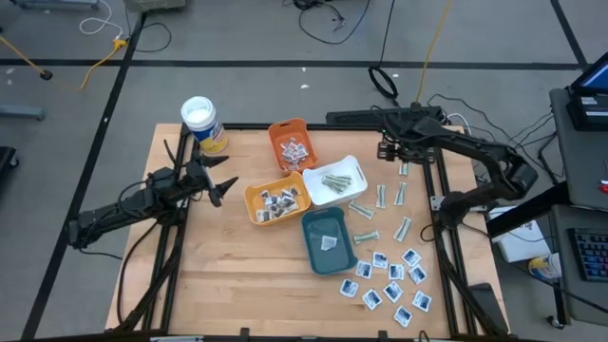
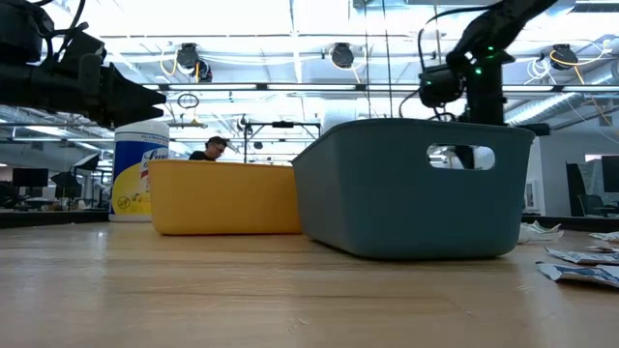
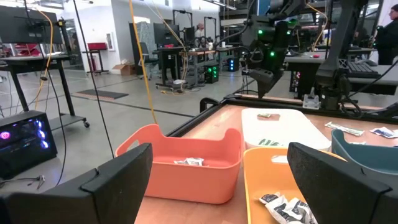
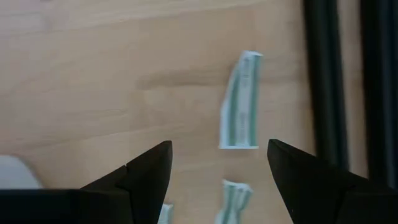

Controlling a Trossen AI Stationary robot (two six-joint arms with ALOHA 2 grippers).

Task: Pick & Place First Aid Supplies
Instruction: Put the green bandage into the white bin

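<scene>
Loose pale green strips lie flat on the table right of the trays, and several white sachets with blue print lie near the right front. My right gripper is open and hovers over the far right of the table, pointing down. One strip lies on the wood just beyond its fingers, and another strip lies between them, lower down. My left gripper is open, held level left of the trays, touching nothing.
Four trays stand mid-table: a coral tray with sachets, a yellow-orange tray with dark-print sachets, a white tray with green strips, and a teal tray with one sachet. A white-lidded canister stands at the far left.
</scene>
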